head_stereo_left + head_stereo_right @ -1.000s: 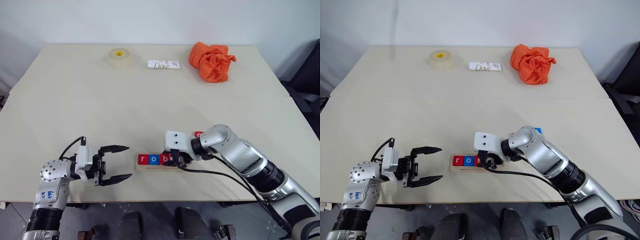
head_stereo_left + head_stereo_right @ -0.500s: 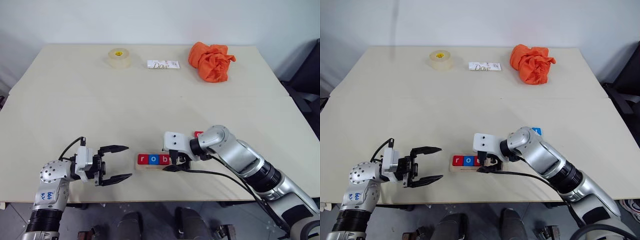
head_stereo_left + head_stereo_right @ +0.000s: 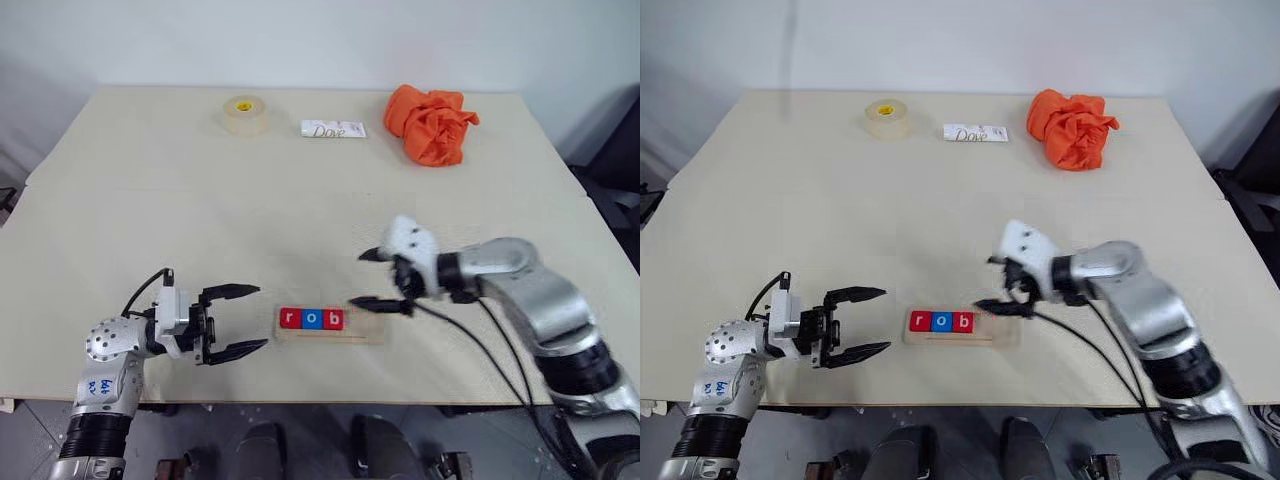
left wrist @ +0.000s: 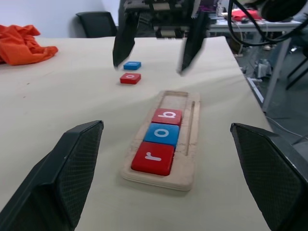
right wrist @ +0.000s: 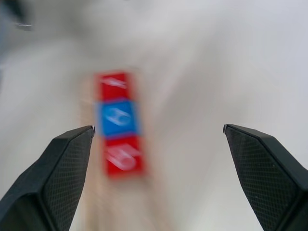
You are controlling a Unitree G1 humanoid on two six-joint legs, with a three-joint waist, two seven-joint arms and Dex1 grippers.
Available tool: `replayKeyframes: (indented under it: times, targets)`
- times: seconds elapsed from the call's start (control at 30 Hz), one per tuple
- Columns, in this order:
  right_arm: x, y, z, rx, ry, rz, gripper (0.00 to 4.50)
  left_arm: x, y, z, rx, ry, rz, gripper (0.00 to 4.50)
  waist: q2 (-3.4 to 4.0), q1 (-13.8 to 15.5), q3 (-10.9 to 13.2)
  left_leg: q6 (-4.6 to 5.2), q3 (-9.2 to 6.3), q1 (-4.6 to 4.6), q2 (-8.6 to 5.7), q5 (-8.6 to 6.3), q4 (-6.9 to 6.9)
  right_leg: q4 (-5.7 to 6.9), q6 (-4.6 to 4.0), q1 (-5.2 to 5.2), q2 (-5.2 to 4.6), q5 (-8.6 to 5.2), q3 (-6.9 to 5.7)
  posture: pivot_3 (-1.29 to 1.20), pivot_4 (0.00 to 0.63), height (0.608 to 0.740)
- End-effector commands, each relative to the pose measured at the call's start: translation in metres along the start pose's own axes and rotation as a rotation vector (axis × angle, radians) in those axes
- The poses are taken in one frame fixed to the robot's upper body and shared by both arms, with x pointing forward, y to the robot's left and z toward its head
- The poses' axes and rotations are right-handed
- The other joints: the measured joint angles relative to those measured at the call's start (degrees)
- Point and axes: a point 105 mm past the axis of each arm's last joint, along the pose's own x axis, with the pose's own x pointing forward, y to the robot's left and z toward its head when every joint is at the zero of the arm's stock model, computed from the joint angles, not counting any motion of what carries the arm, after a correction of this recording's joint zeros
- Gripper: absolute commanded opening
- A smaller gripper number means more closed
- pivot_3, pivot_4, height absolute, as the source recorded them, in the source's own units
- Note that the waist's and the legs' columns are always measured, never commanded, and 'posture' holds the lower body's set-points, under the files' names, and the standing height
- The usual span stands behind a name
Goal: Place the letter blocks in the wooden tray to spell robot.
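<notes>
Right gripper [image 3: 378, 278], fingers now spread, has lifted off the wooden tray [image 3: 330, 328] near the table's front edge, leaving r, o, b seated; left gripper [image 3: 232, 319] spread, idle; remaining two letter blocks [image 4: 131, 72] await placement.

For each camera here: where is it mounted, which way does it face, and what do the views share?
Head pair: on the head, looking down over the table; left gripper and right gripper both open.
Left wrist: faces along the wooden tray toward two loose blocks.
Right wrist: looks down on the r, o, b blocks.
Shared: the tray with three blocks.
</notes>
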Motion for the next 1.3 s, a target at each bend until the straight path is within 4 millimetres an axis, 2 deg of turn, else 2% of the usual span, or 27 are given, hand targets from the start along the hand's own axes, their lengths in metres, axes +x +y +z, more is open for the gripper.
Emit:
replayKeyframes:
  times: [0.03,0.07,0.2,0.43,0.63,1.0,1.2,1.3]
  targets:
    - [-0.027,-0.013,-0.006,-0.002,-0.065,-0.102,4.48,0.002,0.004,0.004,0.025,-0.017,0.018,4.5,0.0,0.0,0.0,0.0,0.0,0.01,0.01,0.0,-0.04,-0.01,0.0,-0.01,0.02,0.0,0.0,0.0,0.15,0.74]
    - [-0.034,-0.016,-0.01,0.016,-0.08,-0.135,4.48,0.002,0.005,0.004,0.026,-0.02,0.025,4.5,0.0,0.1,0.0,0.0,0.0,0.03,0.02,0.0,-0.06,-0.02,0.0,0.0,0.04,0.0,0.0,0.0,0.15,0.74]
    - [-0.072,-0.024,-0.05,0.087,-0.062,-0.272,4.48,0.004,0.011,0.006,0.029,-0.037,0.05,4.5,0.0,0.6,0.0,0.0,0.03,0.04,0.02,0.01,-0.06,-0.02,0.0,0.0,0.07,0.0,0.0,0.0,0.15,0.74]
    - [-0.089,-0.013,-0.068,0.159,-0.084,-0.324,4.48,0.005,0.01,0.004,0.02,-0.035,0.018,4.5,0.0,1.0,0.0,0.0,0.08,0.12,0.05,0.04,-0.01,0.06,0.04,0.03,0.1,0.02,0.06,0.0,0.15,0.74]
    - [-0.086,-0.006,-0.075,0.179,-0.08,-0.342,4.48,0.003,0.017,0.005,0.03,-0.028,0.009,4.5,0.0,1.0,0.0,0.0,0.06,0.11,0.03,0.04,0.06,0.05,0.04,0.08,0.08,0.02,0.06,0.0,0.15,0.74]
    - [-0.077,-0.004,-0.073,0.185,-0.092,-0.362,4.48,0.0,0.02,0.005,0.038,-0.021,-0.004,4.5,0.0,1.0,0.0,0.0,0.05,0.11,0.03,0.04,0.06,0.05,0.04,0.07,0.08,0.02,0.06,0.0,0.15,0.74]
    - [-0.052,-0.01,-0.054,0.247,-0.168,-0.478,4.48,-0.001,0.018,0.005,0.034,-0.018,-0.009,4.5,0.0,0.8,0.0,-0.01,0.04,0.12,0.06,0.04,0.05,0.08,0.04,0.06,0.1,0.02,0.06,0.0,0.15,0.74]
    - [-0.042,-0.013,-0.055,0.308,-0.179,-0.556,4.48,-0.001,0.015,0.004,0.031,-0.019,-0.01,4.5,0.0,0.9,0.0,-0.02,0.02,0.11,0.08,0.05,0.06,0.11,0.04,0.05,0.11,0.02,0.05,0.0,0.15,0.74]
